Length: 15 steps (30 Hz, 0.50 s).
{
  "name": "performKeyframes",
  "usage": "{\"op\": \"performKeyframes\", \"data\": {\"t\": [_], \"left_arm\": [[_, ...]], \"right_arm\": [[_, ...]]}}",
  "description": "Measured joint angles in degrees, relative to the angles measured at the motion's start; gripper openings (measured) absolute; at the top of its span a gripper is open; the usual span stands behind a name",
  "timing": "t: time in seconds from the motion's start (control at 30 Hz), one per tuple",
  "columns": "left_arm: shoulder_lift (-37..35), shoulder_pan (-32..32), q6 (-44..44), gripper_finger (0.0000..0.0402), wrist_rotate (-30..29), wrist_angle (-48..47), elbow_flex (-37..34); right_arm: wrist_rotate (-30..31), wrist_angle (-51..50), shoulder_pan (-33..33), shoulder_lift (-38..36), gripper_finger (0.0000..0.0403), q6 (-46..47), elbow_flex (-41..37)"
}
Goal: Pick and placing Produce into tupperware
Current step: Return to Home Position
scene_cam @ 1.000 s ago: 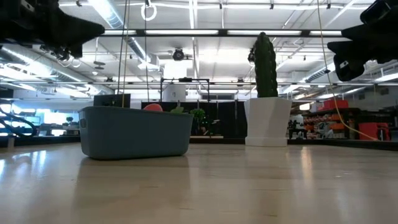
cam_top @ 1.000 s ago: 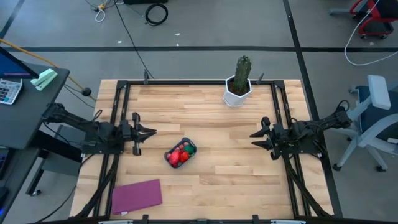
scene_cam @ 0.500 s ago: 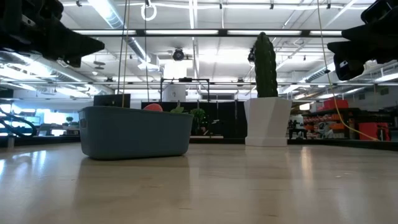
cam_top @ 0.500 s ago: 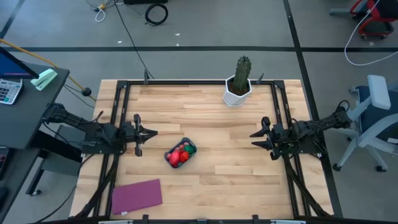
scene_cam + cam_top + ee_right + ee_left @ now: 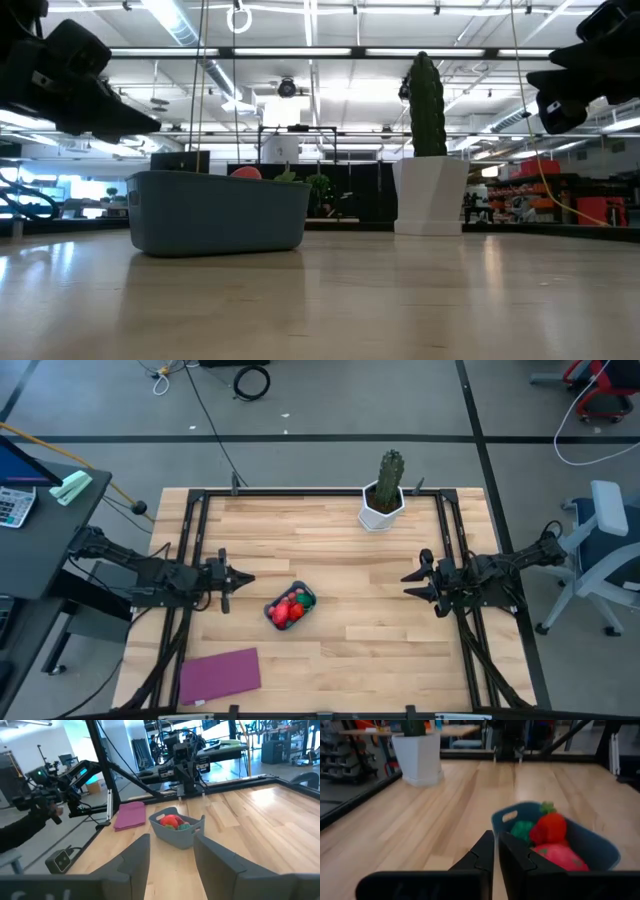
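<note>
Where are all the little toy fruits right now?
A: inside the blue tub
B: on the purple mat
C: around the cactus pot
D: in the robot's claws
A: the produce lies piled inside the tupperware, while the left gripper and right gripper hang empty on either side of it.

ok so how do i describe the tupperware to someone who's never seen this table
On the wooden table, look near the middle, between the flat purple mat and the potted cactus. The tupperware is a small teal-blue tub with rounded corners. It is the only open container, and red and green produce fills it.
</note>
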Motion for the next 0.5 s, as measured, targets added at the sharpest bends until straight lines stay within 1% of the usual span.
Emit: {"op": "performKeyframes", "data": {"t": [0.17,0.5], "left_arm": [[0.0,0.0,0.48,0.0036,0.0,-0.97,-0.02],[0.0,0.0,0.23,0.0023,0.0,-0.91,-0.02]], "right_arm": [[0.02,0.02,0.0,0.0,0.016,1.85,0.0],[0.02,0.02,0.0,0.02,0.016,1.85,0.0]]}}
